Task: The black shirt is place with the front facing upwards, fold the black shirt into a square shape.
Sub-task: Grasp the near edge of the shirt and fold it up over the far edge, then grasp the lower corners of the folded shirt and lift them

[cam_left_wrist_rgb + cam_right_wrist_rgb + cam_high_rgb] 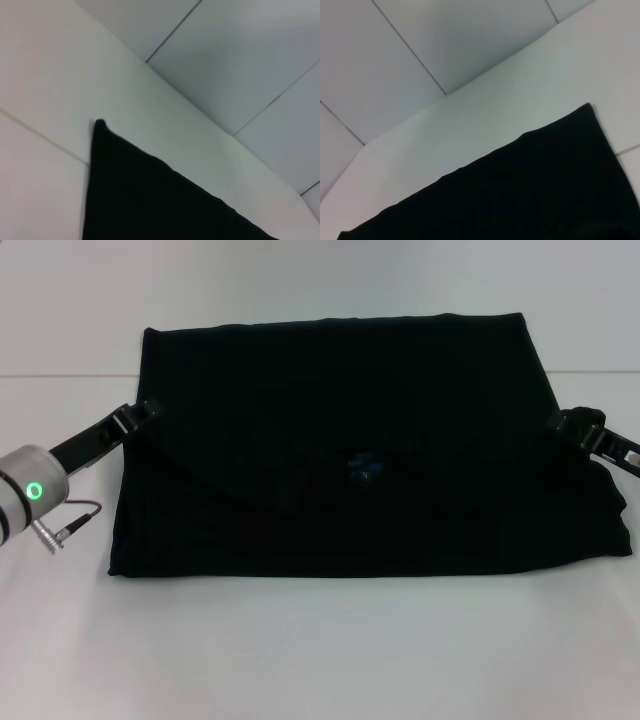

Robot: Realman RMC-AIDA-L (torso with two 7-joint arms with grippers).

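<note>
The black shirt lies flat on the white counter, spread as a wide, roughly rectangular shape with cloth already folded over itself; a diagonal fold edge runs across its left half, and a small blue neck label shows near the middle. No chest lettering is visible in the head view.

The left gripper sits at the shirt's left edge, about midway along that side, touching or just beside the cloth. The right gripper sits at the shirt's right edge, likewise at the cloth's border. Both are dark against the dark cloth, so I cannot tell whether their jaws are open, closed, or gripping the shirt.

The left wrist view shows a pointed corner of the shirt on the counter. The right wrist view shows another shirt corner and its straight edge on the counter.
</note>
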